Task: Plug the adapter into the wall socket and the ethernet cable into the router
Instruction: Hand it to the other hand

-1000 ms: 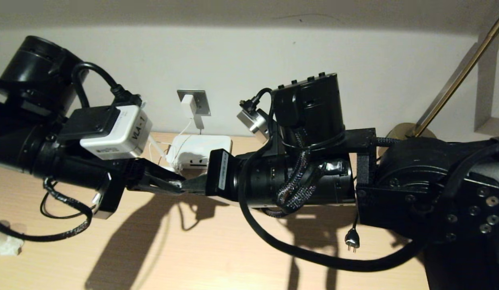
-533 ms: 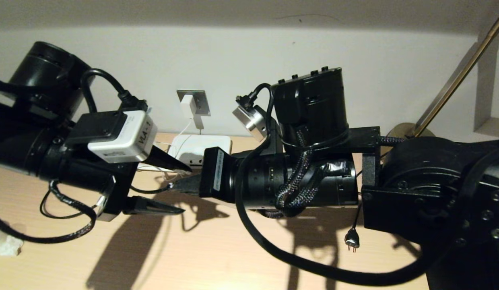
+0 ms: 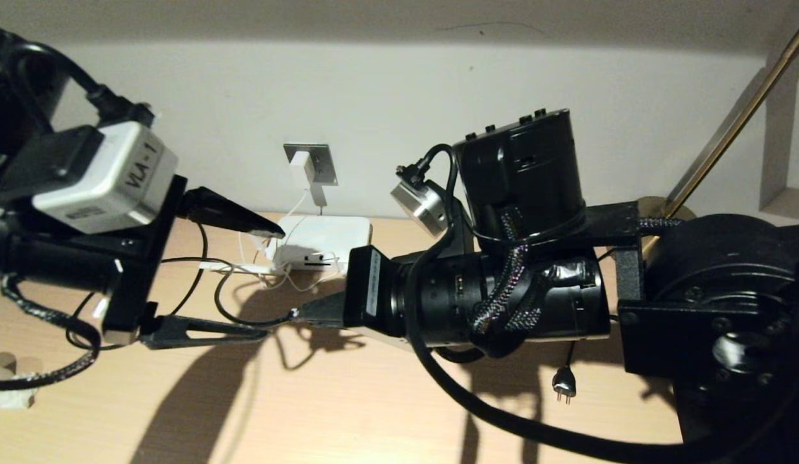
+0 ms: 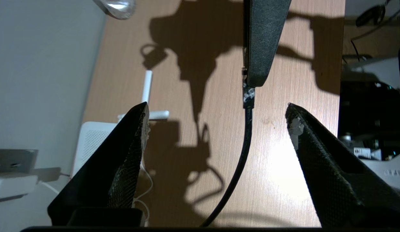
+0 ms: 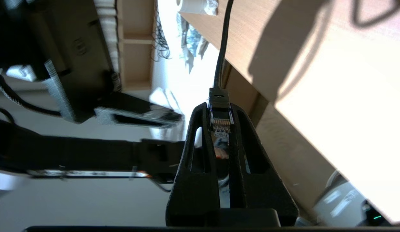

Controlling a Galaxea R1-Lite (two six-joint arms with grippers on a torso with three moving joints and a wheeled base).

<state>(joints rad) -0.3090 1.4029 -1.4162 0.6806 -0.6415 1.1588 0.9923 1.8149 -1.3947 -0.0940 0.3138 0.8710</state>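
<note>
Crowding router [image 3: 322,241]: both claws, cords

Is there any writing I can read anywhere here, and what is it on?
"VLA-1": on the side of the white camera box mounted on the left arm, seen in the head view.
Small label strip lower on that same box: too small to read.
White sticker on the right arm's wrist: print too small to read.
Router, adapter, wall socket: no readable text.
</note>
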